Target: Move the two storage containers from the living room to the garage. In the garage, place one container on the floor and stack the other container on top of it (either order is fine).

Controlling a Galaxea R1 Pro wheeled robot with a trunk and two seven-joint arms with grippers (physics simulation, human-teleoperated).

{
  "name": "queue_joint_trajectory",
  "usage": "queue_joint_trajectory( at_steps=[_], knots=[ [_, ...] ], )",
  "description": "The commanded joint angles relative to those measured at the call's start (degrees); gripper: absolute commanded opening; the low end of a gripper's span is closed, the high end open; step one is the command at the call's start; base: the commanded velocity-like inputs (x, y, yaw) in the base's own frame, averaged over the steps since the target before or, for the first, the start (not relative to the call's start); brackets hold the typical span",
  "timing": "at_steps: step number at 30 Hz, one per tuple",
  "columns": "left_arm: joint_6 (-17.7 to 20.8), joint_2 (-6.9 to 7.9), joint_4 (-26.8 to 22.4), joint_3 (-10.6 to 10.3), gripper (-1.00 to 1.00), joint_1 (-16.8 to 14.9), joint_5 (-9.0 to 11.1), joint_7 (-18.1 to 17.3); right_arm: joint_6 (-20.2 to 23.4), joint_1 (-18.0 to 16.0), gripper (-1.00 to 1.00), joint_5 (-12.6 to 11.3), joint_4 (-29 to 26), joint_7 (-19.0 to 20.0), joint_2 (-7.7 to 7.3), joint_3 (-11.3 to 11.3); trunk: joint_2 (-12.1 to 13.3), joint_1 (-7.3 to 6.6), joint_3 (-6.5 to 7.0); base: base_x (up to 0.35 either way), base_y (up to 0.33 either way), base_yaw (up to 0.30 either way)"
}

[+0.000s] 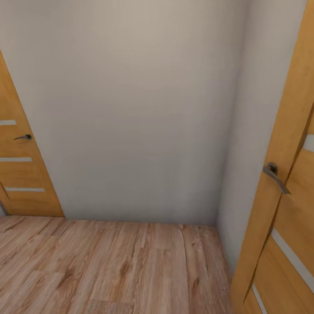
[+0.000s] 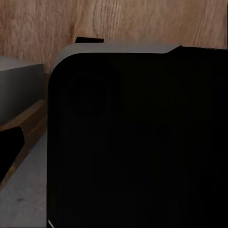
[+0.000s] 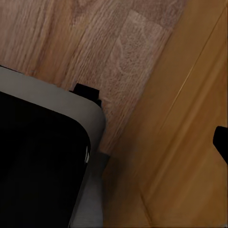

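Note:
The two storage containers are out of view. I face a bare white wall corner (image 1: 141, 112) above a light wood plank floor (image 1: 103, 270). The left wrist view looks down on my black, grey-rimmed body (image 2: 137, 142) over wood planks, with one dark fingertip (image 2: 9, 147) at the picture's edge. In the right wrist view my body (image 3: 38, 161) sits beside the plank floor (image 3: 95, 42), and a dark fingertip (image 3: 221, 142) pokes in at the edge. Neither view shows whether a gripper is open or shut, and nothing is seen held.
A wooden door with glass slits (image 1: 14, 150) and a lever handle (image 1: 23, 137) stands at the far left. A second such door (image 1: 292, 191) with a handle (image 1: 274, 176) is very close on my right. Its panel (image 3: 185, 142) lies next to my base.

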Motion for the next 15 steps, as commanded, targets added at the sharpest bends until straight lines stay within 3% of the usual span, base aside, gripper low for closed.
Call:
queue_joint_trajectory(
  at_steps=[1,15],
  knots=[
    [-0.14,-0.01,0.0,0.07,1.0,-0.02,0.34,-0.03,-0.37,-0.07,1.0,-0.59,0.19,0.2,0.02,0.45,-0.03,0.03,-0.05,0.321,0.0,0.0],
    [-0.14,-0.01,0.0,0.09,1.0,-0.02,0.34,0.02,-0.45,-0.07,1.0,-0.59,0.19,0.2,0.0,0.45,-0.03,0.03,-0.05,0.321,0.0,0.0]
  ],
)
